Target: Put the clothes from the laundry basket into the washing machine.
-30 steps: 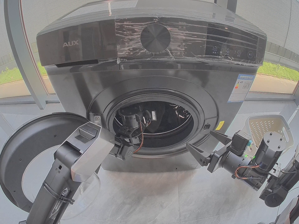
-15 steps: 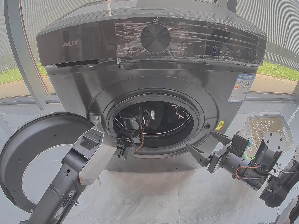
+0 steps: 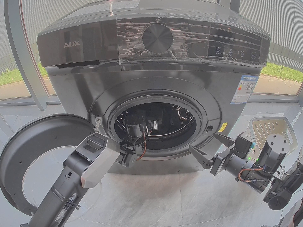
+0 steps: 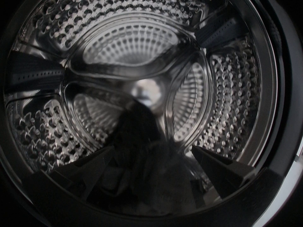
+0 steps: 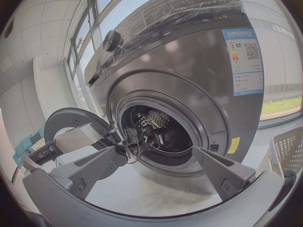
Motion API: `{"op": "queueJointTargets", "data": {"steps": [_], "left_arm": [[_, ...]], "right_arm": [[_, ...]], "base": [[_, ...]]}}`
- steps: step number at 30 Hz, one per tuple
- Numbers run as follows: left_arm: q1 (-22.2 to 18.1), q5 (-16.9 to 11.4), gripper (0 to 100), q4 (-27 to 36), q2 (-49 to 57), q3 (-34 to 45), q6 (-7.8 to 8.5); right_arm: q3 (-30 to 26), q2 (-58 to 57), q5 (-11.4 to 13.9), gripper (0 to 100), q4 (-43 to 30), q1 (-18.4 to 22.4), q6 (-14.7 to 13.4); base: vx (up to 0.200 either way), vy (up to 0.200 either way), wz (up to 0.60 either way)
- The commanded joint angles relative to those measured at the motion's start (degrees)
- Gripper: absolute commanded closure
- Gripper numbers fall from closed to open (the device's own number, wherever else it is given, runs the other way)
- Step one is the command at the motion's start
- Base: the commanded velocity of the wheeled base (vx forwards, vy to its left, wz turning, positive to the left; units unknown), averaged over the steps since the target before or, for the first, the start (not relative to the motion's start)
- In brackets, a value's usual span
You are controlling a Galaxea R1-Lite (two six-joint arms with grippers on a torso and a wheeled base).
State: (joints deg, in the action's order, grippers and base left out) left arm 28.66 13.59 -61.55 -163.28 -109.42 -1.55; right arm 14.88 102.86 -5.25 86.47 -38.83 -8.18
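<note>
Now, left hand [image 4: 152, 148] inside drum [image 4: 132, 44].

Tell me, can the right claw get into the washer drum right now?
Probably, but tight: the door is swung open and the right claw hangs open just outside, yet the left arm fills the left part of the drum opening.

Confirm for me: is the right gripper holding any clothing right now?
No, the right gripper is open in front of the washing machine, with nothing between its fingers.
</note>
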Motion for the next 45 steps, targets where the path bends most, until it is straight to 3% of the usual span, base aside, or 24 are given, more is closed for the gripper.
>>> {"op": "queueJointTargets", "data": {"steps": [1, 9, 18, 31, 36, 39, 45], "left_arm": [[0.8, -0.1, 0, -0.7, 2.4, 6.8, -0.03], [2.5, -0.2, 0, -1.2, 8.5, 17.9, -0.39], [9.2, -0.8, 0, -9.8, 16.7, 38.3, -0.39], [16.7, -0.9, 0, -15.9, 31.1, 57.7, -0.56], [17.0, -0.9, 0, -18.2, 42.0, 70.8, -0.56], [18.5, -0.9, 0, -19.4, 52.5, 78.7, -0.91], [18.9, -0.8, 0, -17.2, 67.7, 89.3, -2.06]], "right_arm": [[-0.1, -0.2, 0.0, 0, 0.0, 0.0, 0.0], [0.0, -0.2, 0.0, 0, 0.0, 0.0, 0.0], [-0.3, -0.1, 0.0, 0, 0.0, 0.1, 0.0], [-1.3, -1.2, -0.1, 0, -0.1, 0.6, 0.0], [-4.3, -6.0, -0.3, 0, -0.2, 2.4, 0.1], [-7.0, -11.1, 0.0, 0, -0.8, 6.2, 0.6], [-13.7, -16.1, 4.6, 0, -0.3, 11.5, 0.8]], "base": [[0.0, 0.0, 0.0], [0.0, 0.0, 0.0], [0.0, 0.0, 0.0], [0.0, 0.0, 0.0], [0.0, 0.0, 0.0], [0.0, 0.0, 0.0], [0.0, 0.0, 0.0]]}}
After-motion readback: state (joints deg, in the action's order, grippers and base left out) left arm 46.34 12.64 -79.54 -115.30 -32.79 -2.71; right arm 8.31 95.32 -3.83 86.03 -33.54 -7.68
